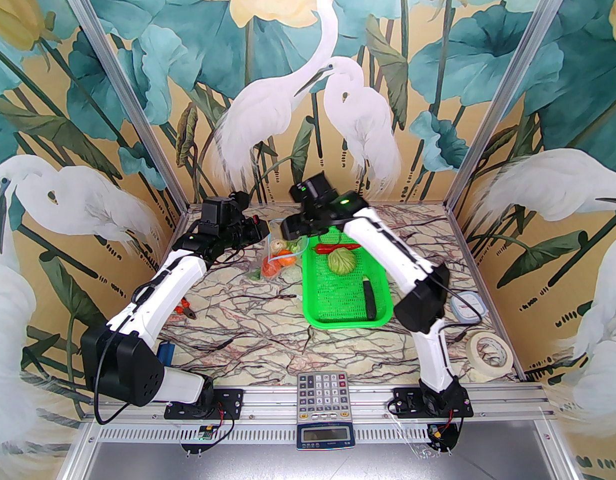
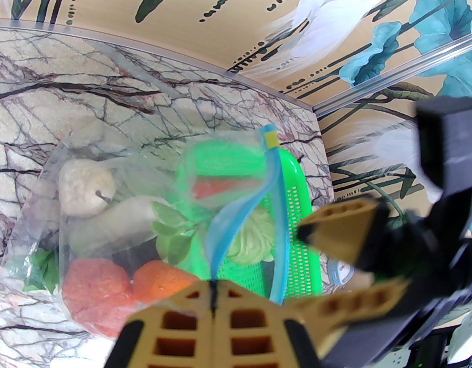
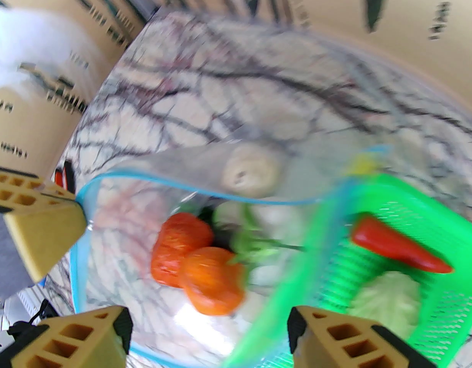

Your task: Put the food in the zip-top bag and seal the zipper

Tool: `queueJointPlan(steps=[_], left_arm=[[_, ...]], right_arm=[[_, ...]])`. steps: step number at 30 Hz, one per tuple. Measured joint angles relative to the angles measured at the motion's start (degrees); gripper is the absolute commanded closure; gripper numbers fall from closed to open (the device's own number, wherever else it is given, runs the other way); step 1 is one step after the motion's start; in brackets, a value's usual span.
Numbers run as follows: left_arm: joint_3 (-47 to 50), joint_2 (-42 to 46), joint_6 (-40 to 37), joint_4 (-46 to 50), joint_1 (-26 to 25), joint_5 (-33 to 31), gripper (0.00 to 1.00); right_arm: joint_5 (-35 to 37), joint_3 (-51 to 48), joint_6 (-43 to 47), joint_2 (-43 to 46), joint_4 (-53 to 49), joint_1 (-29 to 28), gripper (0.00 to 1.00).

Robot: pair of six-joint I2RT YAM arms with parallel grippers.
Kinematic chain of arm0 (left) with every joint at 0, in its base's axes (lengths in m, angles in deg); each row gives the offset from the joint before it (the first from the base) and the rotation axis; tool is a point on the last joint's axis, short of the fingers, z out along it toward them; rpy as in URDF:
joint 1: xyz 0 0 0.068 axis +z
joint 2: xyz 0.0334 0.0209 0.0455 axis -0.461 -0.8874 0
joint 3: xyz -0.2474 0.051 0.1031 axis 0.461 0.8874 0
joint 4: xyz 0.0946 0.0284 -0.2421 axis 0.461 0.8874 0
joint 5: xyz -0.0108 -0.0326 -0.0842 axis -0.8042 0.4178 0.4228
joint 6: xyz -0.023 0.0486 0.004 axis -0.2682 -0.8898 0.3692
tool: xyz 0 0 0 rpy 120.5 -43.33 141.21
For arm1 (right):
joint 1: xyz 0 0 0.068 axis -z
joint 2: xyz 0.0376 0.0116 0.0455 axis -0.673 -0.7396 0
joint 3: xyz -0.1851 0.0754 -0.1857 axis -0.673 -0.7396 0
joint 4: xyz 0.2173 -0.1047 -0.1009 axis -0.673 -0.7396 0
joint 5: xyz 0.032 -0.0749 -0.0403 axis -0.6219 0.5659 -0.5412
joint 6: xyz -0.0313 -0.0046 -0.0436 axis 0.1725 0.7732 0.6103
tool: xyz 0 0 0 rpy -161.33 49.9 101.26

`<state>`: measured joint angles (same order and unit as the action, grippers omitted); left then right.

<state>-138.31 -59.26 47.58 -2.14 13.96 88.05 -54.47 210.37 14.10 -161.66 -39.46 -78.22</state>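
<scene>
The zip-top bag [image 1: 271, 263] lies left of the green mesh basket [image 1: 338, 313], its mouth lifted and held wide. My left gripper [image 2: 212, 288] is shut on the light-blue zipper [image 2: 276, 190] at one corner of the mouth. Inside the bag are a pale bulb [image 2: 86, 192], a napa cabbage [image 2: 117, 224], a tomato and an orange [image 3: 197, 261]. My right gripper [image 3: 209, 332] hangs open over the bag's mouth with nothing between its fingers. A red chili [image 1: 338, 248], a green cabbage [image 1: 342, 261] and a dark eggplant [image 1: 370, 300] lie in the basket.
Red-handled pliers [image 1: 185, 311] lie on the marble table beside the left arm. A calculator [image 1: 322, 390] sits at the front edge. A tape roll [image 1: 489, 349] and a blue-rimmed device [image 1: 468, 306] are at the right. Walls close in on three sides.
</scene>
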Motion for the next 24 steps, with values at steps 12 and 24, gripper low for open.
queueJointPlan(steps=[12, 24], left_arm=[[-0.09, -0.42, -0.33, 0.07, 0.00, 0.00, 1.00], [-1.40, -2.38, -1.33, 0.63, 0.00, 0.20, 1.00]], right_arm=[[14.10, -24.04, 2.56, 15.85, -2.64, 5.03, 0.32], [19.10, -45.97, -0.48, 16.57, -6.88, 3.15, 0.33]])
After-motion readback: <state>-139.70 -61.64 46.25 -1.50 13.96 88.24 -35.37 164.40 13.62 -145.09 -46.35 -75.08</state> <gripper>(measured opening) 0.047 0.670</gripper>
